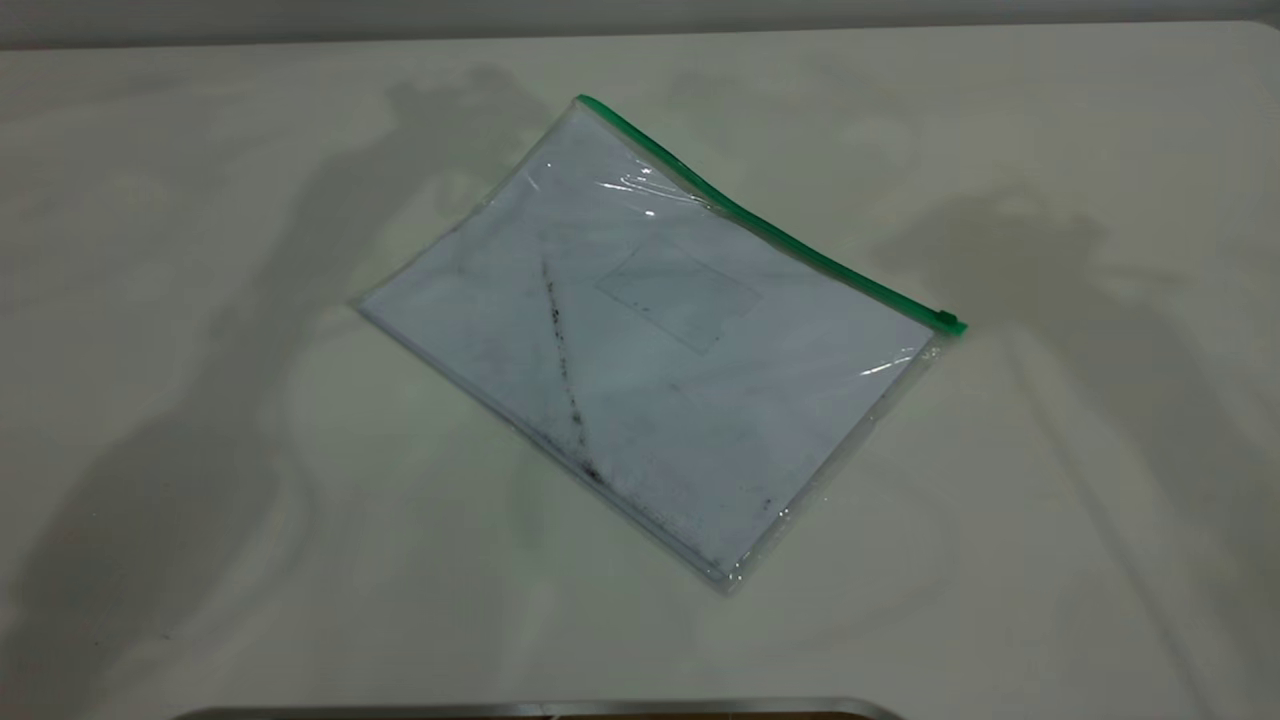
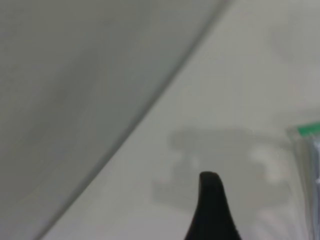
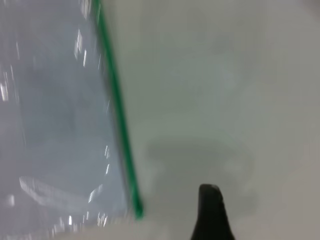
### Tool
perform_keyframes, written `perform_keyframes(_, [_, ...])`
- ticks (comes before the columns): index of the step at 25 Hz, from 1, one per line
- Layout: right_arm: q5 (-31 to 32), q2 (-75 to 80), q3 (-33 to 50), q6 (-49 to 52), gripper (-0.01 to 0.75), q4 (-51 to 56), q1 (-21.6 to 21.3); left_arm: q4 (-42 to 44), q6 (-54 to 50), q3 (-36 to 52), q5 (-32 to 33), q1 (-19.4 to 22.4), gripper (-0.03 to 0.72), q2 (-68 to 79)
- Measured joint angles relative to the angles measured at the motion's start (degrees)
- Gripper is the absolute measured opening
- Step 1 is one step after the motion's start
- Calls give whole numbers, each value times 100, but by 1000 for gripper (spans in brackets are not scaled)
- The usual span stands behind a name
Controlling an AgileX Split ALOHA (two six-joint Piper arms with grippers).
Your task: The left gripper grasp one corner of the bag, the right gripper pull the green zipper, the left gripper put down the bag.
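Note:
The bag (image 1: 650, 340) lies flat on the white table, at an angle, with white paper inside, a dark diagonal smudge and a small pocket. The green zipper (image 1: 760, 225) runs along its far right edge, and the slider tab (image 1: 945, 322) is at the right corner. Neither gripper shows in the exterior view; only arm shadows fall on the table. In the left wrist view the left gripper (image 2: 210, 200) is over bare table, apart from the bag's green corner (image 2: 310, 130). In the right wrist view the right gripper (image 3: 210, 210) is beside the zipper (image 3: 116, 115), not touching it.
The white table (image 1: 200, 500) surrounds the bag on all sides. A metal-edged object (image 1: 540, 708) sits at the table's near edge. The table's rounded edge and grey ground beyond (image 2: 75, 75) show in the left wrist view.

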Motion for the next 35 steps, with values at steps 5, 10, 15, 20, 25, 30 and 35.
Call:
perform_keyframes(5, [408,-1591,0,411,571,0,0,1020,-1455,-6,0,0,589,-630])
perform_keyframes(10, [1086,-2766,7,854,570,0,0,1337,-2085,-17,0,0,588,-1474])
perform_keyframes(15, [1606,-3631,357,1238,570,-103,0,1163,-2305,940,0,-12,588,-2706])
perform_keyframes(20, [1633,-4636,1197,1410,570,-221,-5,1176,-2540,2996,0,-23,588,-4222])
perform_keyframes(25, [1652,-5881,2201,1455,570,-197,-5,1171,-2888,5100,0,-23,588,-6016])
perform_keyframes(30, [1841,-7212,2918,1575,570,-163,-5,1167,-3204,7060,0,-23,588,-7870])
perform_keyframes(35, [2406,-8068,3231,1716,570,-161,-5,1167,-3318,8799,0,-23,588,-9545])
